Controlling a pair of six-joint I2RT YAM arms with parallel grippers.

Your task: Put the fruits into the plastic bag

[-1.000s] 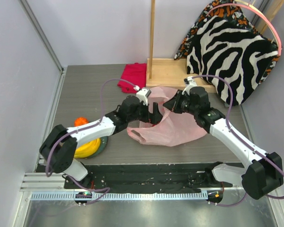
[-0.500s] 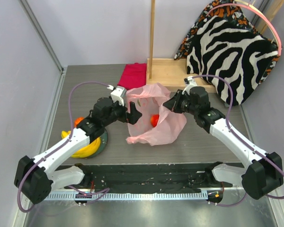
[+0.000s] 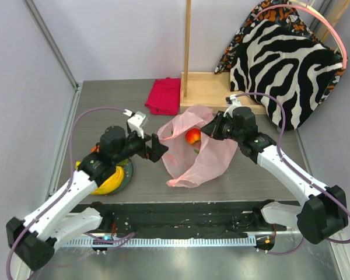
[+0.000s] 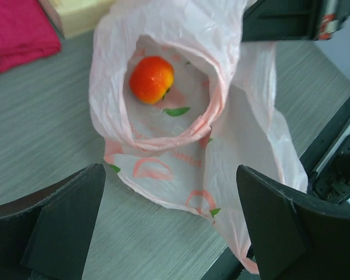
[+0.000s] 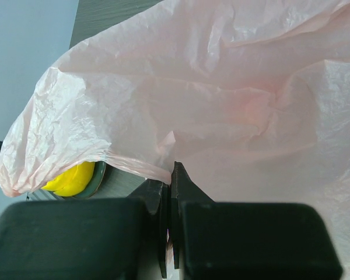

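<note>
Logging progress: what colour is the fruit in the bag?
Fruit: red-orange, clearest in left wrist view.

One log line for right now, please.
left gripper: open, empty, by plastic bag mouth | right gripper: shut on bag rim | in bag: one red-orange fruit | bananas: on plate

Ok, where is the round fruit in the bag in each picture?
Top view: the fruit is just above the middle, in the open mouth of the bag.
Left wrist: the fruit is up and left of the middle, inside the bag.
Right wrist: not in it; the bag fills most of the picture.
Shared landmark: the pink bag, seen in all three.
</note>
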